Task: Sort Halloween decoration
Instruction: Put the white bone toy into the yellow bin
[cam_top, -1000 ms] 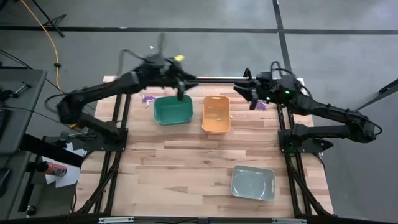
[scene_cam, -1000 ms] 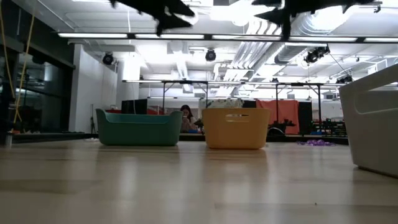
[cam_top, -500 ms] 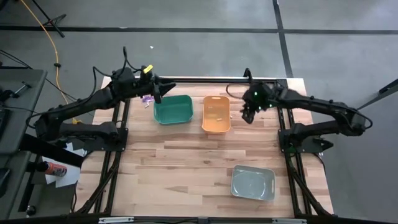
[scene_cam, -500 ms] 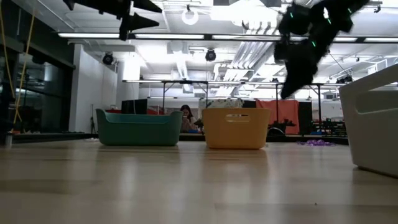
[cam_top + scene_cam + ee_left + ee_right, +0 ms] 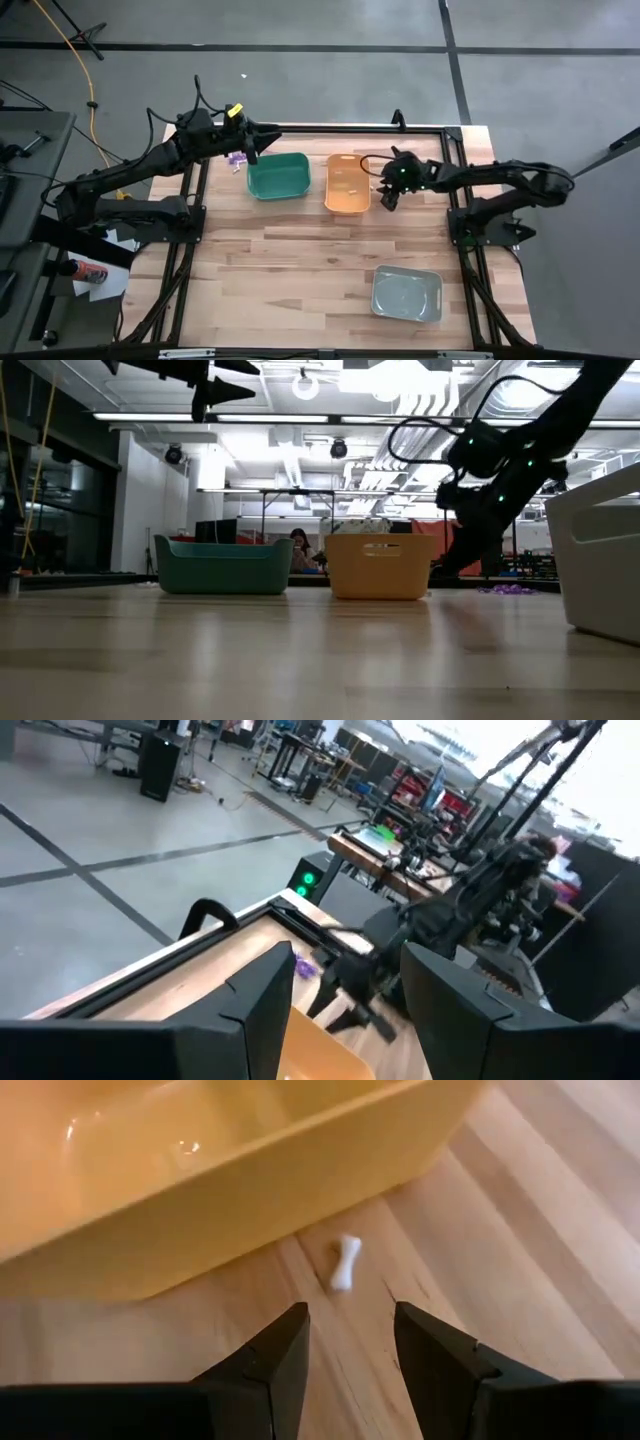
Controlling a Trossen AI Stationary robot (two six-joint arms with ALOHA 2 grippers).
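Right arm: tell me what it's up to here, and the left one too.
The right gripper is open and low over the table, beside the orange bin, lined up on a small white bone lying on the wood just outside that bin. It holds nothing. The left gripper is open and raised near the green bin, by some purple trinkets. A grey bin sits nearer the front.

We see a large open robotics lab or workshop; exposed ducts (image 5: 420, 435) and strip lights (image 5: 300, 417) run across a white ceiling; beyond the wooden table's (image 5: 300, 270) far edge stand metal-framed workbenches (image 5: 300, 510), a seated person (image 5: 299, 547) and equipment racks (image 5: 430, 810); the floor is grey concrete (image 5: 330, 25), with a yellow cable (image 5: 75, 50).
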